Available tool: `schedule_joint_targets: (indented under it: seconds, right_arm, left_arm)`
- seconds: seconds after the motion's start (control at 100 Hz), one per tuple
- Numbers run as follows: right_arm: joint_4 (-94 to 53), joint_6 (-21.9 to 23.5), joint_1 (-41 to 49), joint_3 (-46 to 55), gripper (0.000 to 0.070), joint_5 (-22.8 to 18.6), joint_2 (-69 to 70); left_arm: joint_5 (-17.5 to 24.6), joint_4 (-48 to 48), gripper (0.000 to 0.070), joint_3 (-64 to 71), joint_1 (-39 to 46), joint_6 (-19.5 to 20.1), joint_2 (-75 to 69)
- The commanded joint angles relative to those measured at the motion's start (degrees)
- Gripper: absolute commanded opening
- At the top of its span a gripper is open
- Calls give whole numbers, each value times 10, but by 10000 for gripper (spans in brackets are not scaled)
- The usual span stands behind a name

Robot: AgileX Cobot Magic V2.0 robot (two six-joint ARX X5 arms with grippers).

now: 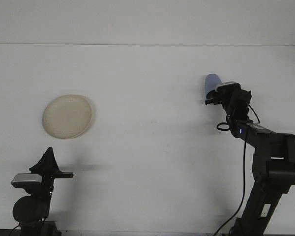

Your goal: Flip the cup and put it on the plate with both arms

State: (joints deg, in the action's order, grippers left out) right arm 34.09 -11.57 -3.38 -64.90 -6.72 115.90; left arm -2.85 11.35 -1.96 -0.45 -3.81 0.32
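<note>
Work is only begun: the small blue plastic cup [211, 84] is reached by the right gripper [210, 100], its grip not discernible; the round beige plate [67, 116] is empty, the left gripper [49, 160] idle.

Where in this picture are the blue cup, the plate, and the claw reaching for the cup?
blue cup [211, 83]: front view, on its visible upper side.
plate [67, 116]: front view, on its bare middle.
right claw [210, 101]: front view, at its tips beside the cup.
</note>
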Motion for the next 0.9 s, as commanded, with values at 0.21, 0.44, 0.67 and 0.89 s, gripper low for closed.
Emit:
schedule_joint_targets:
  seconds: [0.21, 0.44, 0.67, 0.89]
  right_arm:
    - [5, 33, 1, -11, 0, -20, -7]
    - [-48, 124, -2, -11, 0, -50, -116]
    - [-190, 217, 7, -12, 0, -142, -265]
    - [-430, 213, 53, -21, 0, -242, -377]
  left_arm:
    - [1, 7, 13, 12, 0, -1, 0]
    - [1, 7, 13, 12, 0, -1, 0]
    - [1, 7, 13, 12, 0, -1, 0]
    - [1, 7, 13, 12, 0, -1, 0]
